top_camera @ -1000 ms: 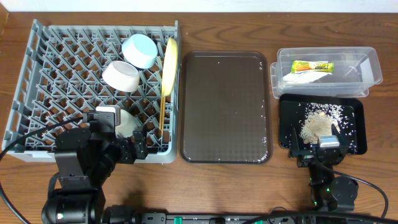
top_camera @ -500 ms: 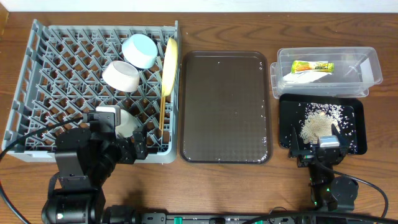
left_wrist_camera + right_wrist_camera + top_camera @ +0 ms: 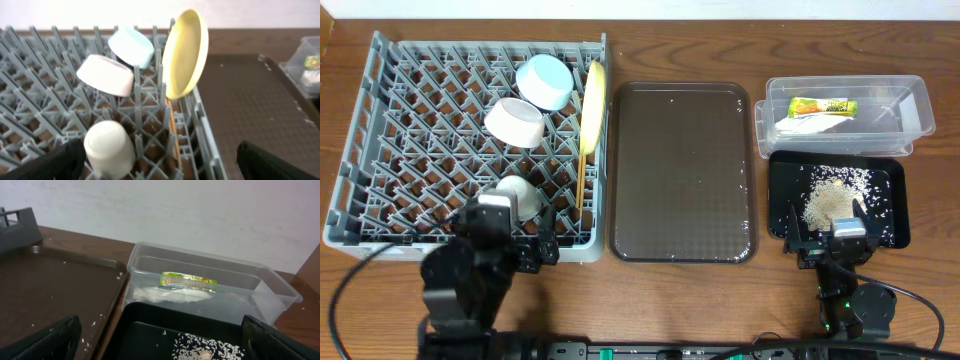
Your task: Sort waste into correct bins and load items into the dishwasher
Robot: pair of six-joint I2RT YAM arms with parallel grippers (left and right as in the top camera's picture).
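Left gripper (image 3: 160,169) spread wide and empty at the near edge of the large grey pegged plastic dish rack (image 3: 380,120). The small white cup (image 3: 109,147) sits inside just ahead, a touch left. Right gripper (image 3: 162,347) gapes empty beside the shallow glossy black tray (image 3: 890,235).

A dark wooden table (image 3: 680,295) sits before a plain white wall (image 3: 200,215).

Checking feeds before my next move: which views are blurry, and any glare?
Left wrist: soft throughout, white cup and the left fingers blurriest. Right wrist: snack wrapper fairly sharp inside the clear tub, right fingers dark and out of focus. Overhead: crisp except the motion-blurred left arm, evenly lit, only a faint sheen on the brown tray.
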